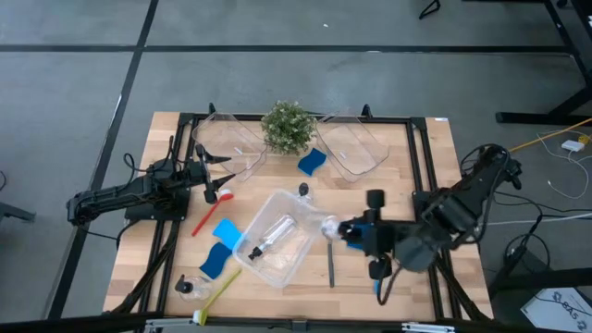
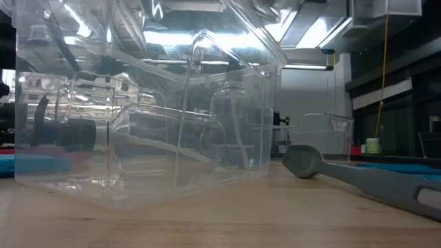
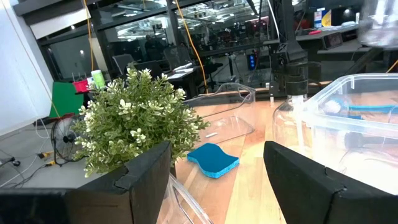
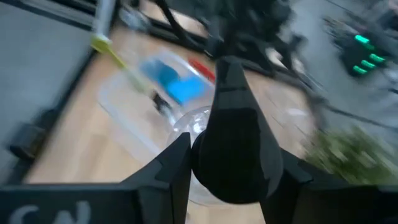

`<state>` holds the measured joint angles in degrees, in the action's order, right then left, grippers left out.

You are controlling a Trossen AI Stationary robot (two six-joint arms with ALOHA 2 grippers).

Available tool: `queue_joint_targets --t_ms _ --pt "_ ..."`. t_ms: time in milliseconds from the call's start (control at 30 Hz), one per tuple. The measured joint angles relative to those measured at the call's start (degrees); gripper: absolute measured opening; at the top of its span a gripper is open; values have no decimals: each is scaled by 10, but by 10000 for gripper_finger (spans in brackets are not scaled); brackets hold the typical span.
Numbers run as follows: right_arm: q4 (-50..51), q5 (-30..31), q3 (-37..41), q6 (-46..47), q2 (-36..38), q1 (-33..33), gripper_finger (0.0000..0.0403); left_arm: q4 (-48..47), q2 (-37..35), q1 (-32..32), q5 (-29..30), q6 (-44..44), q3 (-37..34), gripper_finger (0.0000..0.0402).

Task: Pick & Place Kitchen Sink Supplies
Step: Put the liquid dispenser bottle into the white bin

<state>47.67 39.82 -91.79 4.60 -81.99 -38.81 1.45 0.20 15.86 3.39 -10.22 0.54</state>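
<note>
My right gripper [image 1: 344, 229] is shut on a clear pump bottle [image 1: 328, 225] with a black top, held beside the right corner of the middle clear bin [image 1: 294, 264]. Another pump bottle [image 1: 268, 237] lies inside that bin, and a third [image 1: 190, 287] lies at the near left. Blue sponges [image 1: 227, 231] [image 1: 216, 260] and a red brush [image 1: 207, 215] lie left of the bin, with a yellow-green brush [image 1: 218, 294] near the front edge. A grey brush [image 1: 331, 264] lies right of the bin. My left gripper [image 1: 215, 176] waits open at the left. My right gripper pinches the bottle's black pump top [image 4: 233, 143] between its two fingers. They come from the table's right, slanting down. The clear body [image 4: 198, 124] sticks out beyond the fingertips toward the bin, and the bottle looks lifted clear of the table.
A green potted plant [image 1: 287, 126] stands at the far middle between two clear bins [image 1: 231, 141] [image 1: 356, 146]. A blue sponge [image 1: 313, 162] lies just near of them. A small black-topped thing [image 1: 303, 191] sits at the middle bin's far corner.
</note>
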Motion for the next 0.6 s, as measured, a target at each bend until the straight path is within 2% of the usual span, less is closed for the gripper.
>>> queue_joint_targets --t_ms 133,600 --pt "-63 -55 0 -49 -11 39 137 0 0 0 0 0 0 251" --pt "-75 -59 1 -2 -68 122 143 0 0 0 0 0 0 251"
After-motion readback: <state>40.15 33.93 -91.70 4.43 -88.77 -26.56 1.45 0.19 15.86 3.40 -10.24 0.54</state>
